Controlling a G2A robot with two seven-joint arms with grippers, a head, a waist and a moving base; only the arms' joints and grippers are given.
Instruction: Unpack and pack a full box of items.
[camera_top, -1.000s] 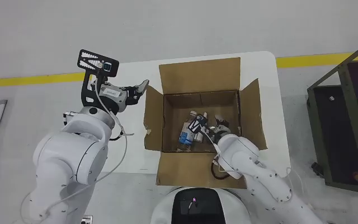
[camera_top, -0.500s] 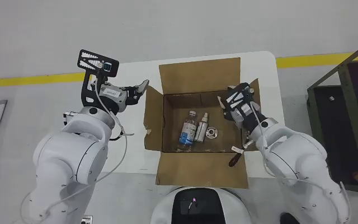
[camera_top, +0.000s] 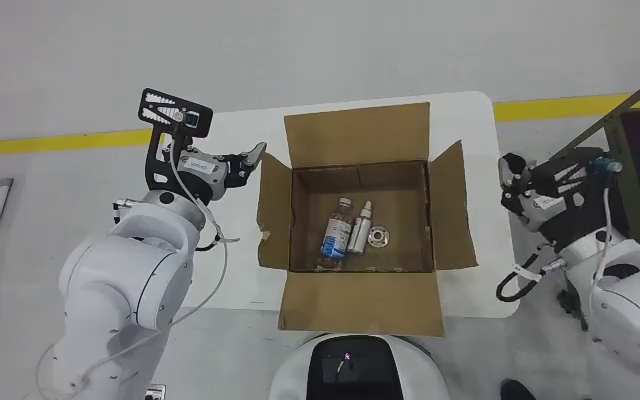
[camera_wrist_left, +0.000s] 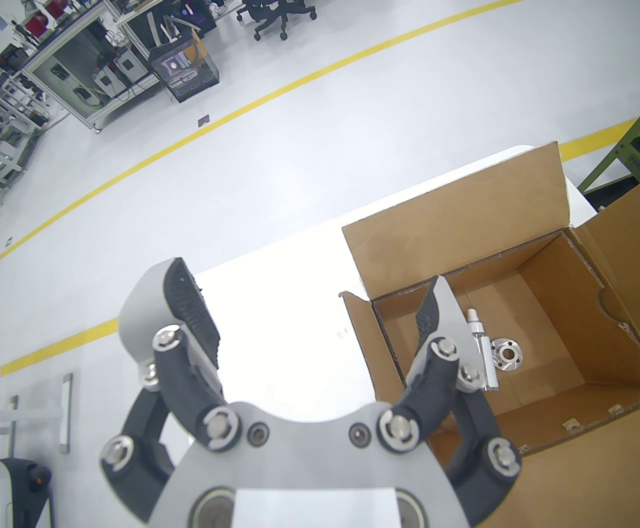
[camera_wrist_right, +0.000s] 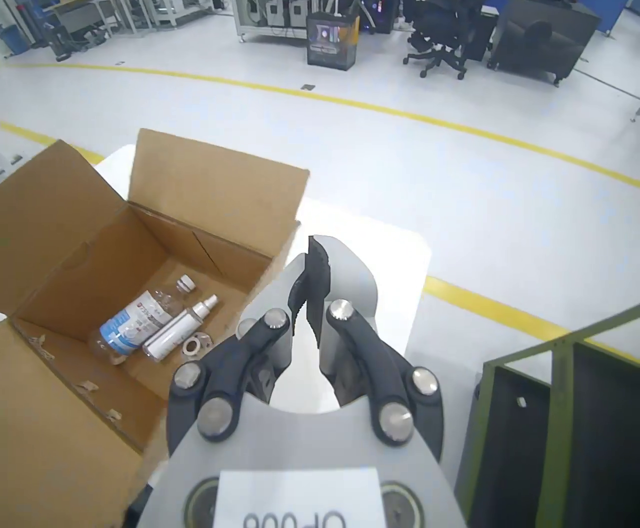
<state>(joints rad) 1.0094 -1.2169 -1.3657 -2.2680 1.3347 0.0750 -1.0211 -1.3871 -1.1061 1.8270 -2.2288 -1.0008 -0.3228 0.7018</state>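
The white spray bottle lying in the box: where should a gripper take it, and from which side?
Grip the white spray bottle on its cylindrical body toward the nozzle end, coming straight down from above: the cardboard box bars side approaches. It lies flat, a clear bottle close alongside and a metal flange by its base, so that end likely leaves most finger room.

Print on bottle (camera_wrist_right: 131, 320) — too small; wrist tag (camera_wrist_right: 300, 497) print cut off
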